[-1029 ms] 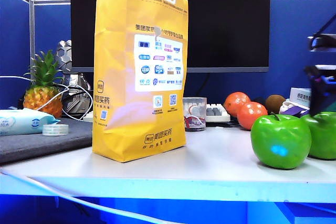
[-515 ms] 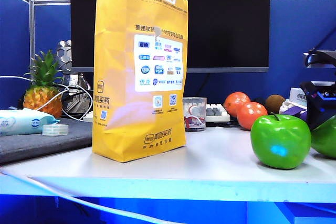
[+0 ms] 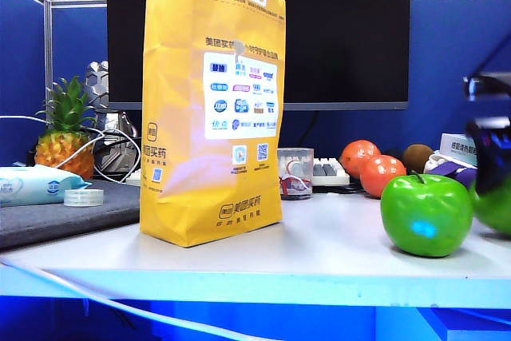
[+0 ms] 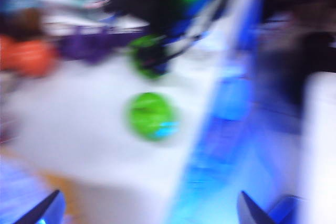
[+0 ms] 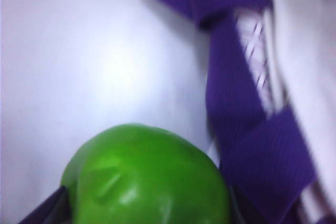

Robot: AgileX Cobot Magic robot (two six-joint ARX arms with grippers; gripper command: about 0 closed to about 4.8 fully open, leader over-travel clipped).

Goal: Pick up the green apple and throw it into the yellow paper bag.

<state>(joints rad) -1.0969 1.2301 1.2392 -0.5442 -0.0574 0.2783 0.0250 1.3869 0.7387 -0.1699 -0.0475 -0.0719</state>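
Observation:
The green apple (image 3: 497, 207) sits at the table's far right edge, half cut off in the exterior view. My right gripper (image 3: 489, 167) comes down on it from above and is shut on it. In the right wrist view the apple (image 5: 147, 177) fills the gap of the right gripper (image 5: 147, 211), with a dark finger against each side. The tall yellow paper bag (image 3: 211, 109) stands upright left of centre. My left gripper (image 4: 148, 213) is open and empty in a blurred view that looks across the table at both apples; the gripped green apple (image 4: 147, 56) is the farther one.
A twin green apple (image 3: 425, 215) with a blue glare spot lies just left of the held one. Two orange fruits (image 3: 382, 175), a brown one (image 3: 417, 157), a cup (image 3: 295, 173) and a keyboard (image 3: 329, 172) stand behind. A pineapple (image 3: 65, 129) and tissue pack (image 3: 36, 185) sit far left. Purple cloth (image 5: 236, 77) lies beside the apple.
My right gripper has come down over the green apple at the right edge and closed on it. The apple has shifted slightly right. The bag and the twin apple have not moved.

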